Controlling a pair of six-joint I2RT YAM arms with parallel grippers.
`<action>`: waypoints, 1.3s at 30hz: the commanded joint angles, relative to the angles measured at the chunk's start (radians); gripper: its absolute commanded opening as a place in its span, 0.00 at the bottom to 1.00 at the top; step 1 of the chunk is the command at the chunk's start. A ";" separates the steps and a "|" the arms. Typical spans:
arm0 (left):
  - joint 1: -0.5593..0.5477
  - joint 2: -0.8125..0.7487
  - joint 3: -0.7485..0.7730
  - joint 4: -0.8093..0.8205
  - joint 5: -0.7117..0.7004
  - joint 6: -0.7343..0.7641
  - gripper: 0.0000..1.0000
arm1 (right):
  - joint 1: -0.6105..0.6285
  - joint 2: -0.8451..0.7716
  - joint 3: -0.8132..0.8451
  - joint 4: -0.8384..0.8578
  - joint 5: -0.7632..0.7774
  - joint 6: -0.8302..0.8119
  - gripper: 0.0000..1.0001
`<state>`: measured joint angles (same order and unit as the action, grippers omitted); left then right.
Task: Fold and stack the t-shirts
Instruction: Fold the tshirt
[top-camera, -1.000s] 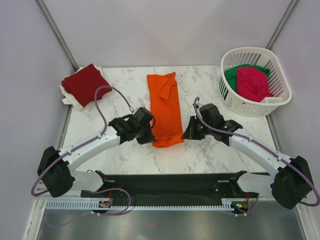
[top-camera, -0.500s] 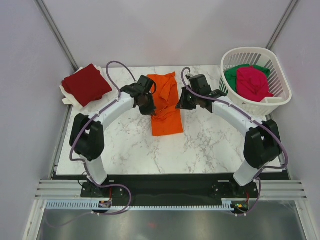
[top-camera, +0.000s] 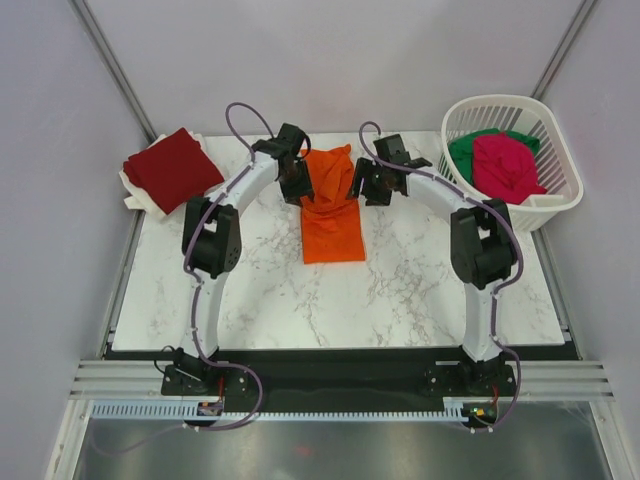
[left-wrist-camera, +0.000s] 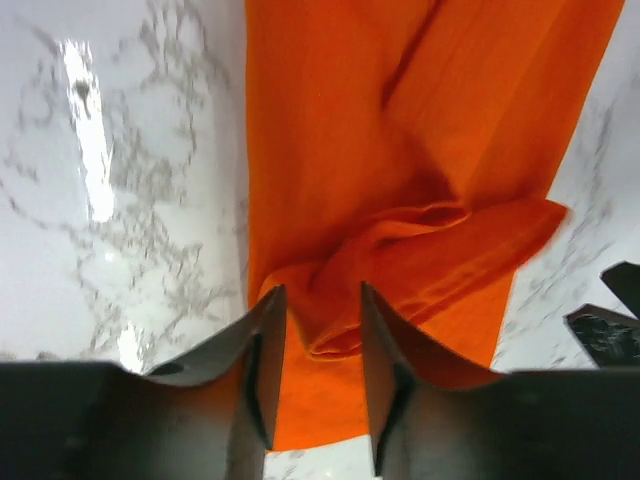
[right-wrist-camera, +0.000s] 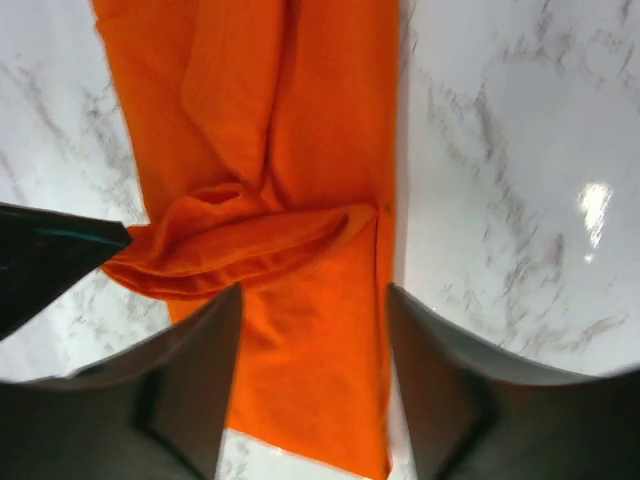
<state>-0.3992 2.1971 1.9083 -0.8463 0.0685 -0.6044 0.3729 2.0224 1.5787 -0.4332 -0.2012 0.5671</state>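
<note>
The bright orange t-shirt (top-camera: 333, 235) lies mid-table as a narrow strip, its near end doubled over the far part, with a rumpled fold edge (left-wrist-camera: 400, 260) (right-wrist-camera: 240, 245). My left gripper (top-camera: 298, 195) (left-wrist-camera: 321, 290) hovers at the shirt's left edge, jaws apart, cloth lying loose beneath them. My right gripper (top-camera: 362, 192) (right-wrist-camera: 315, 288) stands at the right edge, jaws wide, nothing pinched. A folded dark red t-shirt (top-camera: 172, 168) rests at the far left. The magenta t-shirt (top-camera: 505, 165) and the green t-shirt (top-camera: 465, 150) lie crumpled in the basket.
The white lattice basket (top-camera: 560, 150) stands at the far right corner of the marble table (top-camera: 250, 290). Something white (top-camera: 135, 192) pokes out from under the dark red shirt. Both arms stretch far out over the table.
Both arms swept from the near end of the orange shirt to its far part, carrying the hem over into a fold. Both grippers then opened and let the cloth go.
</note>
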 joint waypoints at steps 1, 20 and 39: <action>0.054 0.136 0.283 -0.136 0.051 0.061 0.45 | -0.037 0.097 0.192 -0.048 0.048 0.010 0.72; 0.004 -0.356 -0.401 0.119 0.158 0.031 0.61 | -0.052 -0.324 -0.434 0.129 -0.188 -0.019 0.79; -0.076 -0.392 -0.770 0.451 0.169 -0.049 0.61 | -0.038 -0.194 -0.625 0.323 -0.305 -0.003 0.64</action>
<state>-0.4728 1.8187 1.1419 -0.4721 0.2226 -0.6216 0.3302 1.7943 0.9642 -0.1497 -0.5087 0.5690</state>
